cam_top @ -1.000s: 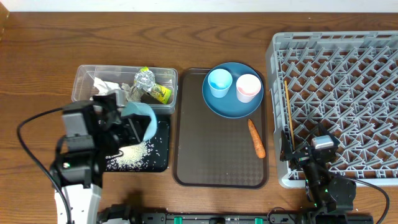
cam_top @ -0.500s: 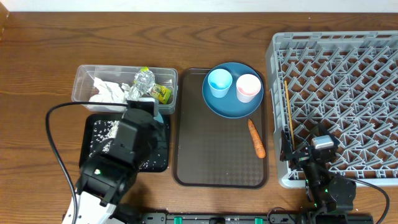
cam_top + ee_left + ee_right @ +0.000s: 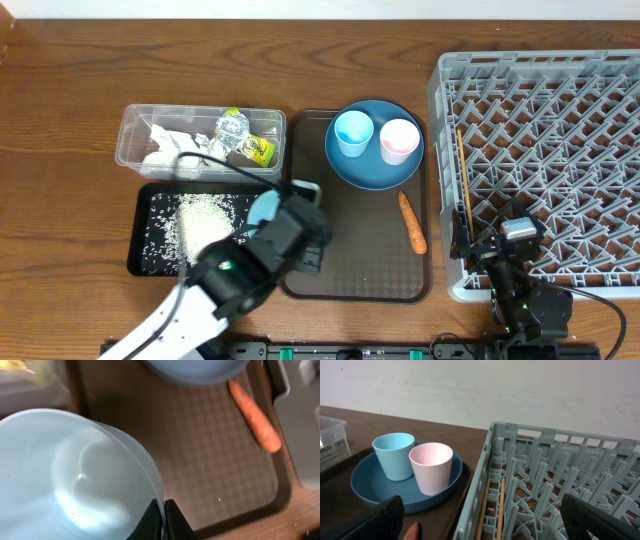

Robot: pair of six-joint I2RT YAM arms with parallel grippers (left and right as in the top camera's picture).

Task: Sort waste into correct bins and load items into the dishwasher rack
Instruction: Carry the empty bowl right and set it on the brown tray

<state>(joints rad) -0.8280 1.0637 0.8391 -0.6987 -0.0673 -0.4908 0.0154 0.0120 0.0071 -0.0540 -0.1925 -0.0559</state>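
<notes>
The brown wooden table (image 3: pixel 60 90) carries everything. Your left arm slants up from the near edge, and the left gripper (image 3: pixel 164 519) is pinched tight on the rim of the pale-blue bowl (image 3: pixel 65 475). The bowl is over the brown tray's (image 3: pixel 350 262) left edge, beside the black tray (image 3: pixel 135 230) of rice (image 3: pixel 195 225). Your right gripper (image 3: pixel 490 527) rests empty with its fingers spread wide at the rack's (image 3: pixel 540 130) near left corner. Bare tray separates the bowl from the carrot (image 3: pixel 412 222).
</notes>
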